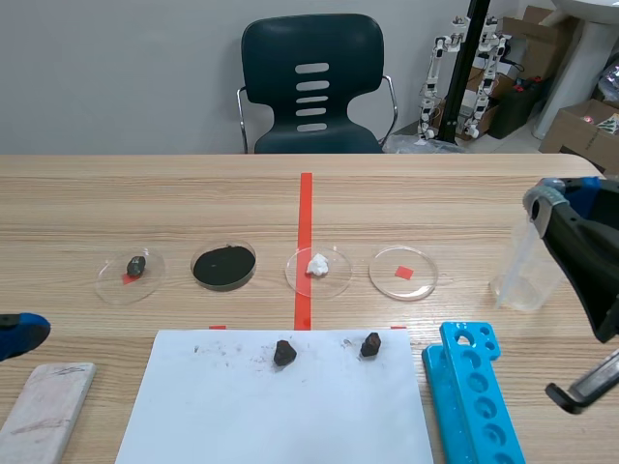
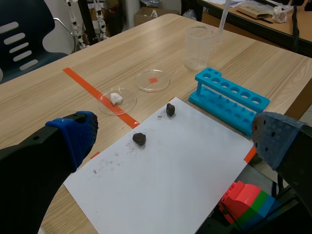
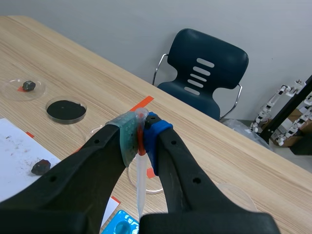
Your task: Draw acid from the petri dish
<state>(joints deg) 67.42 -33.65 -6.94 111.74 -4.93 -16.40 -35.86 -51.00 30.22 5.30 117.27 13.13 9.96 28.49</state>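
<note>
Four petri dishes stand in a row across the table: one with a dark stone (image 1: 136, 265), one with black powder (image 1: 224, 265), one with a white lump (image 1: 317, 269), and a clear dish (image 1: 402, 273) showing only the red mark under it. My right gripper (image 3: 140, 134) is shut on a clear plastic pipette (image 3: 139, 175), tip down. In the scene view it (image 1: 551, 198) hangs at the far right, over a clear beaker (image 1: 522, 271). My left gripper (image 2: 175, 139) is open and holds nothing, low at the left edge (image 1: 14, 333).
A white paper sheet (image 1: 271, 406) with two dark stones (image 1: 284, 353) (image 1: 370, 344) lies in front of the dishes. A blue tube rack (image 1: 474, 387) lies to its right, a grey slab (image 1: 44, 406) at the front left. A dark chair (image 1: 311, 87) stands behind the table.
</note>
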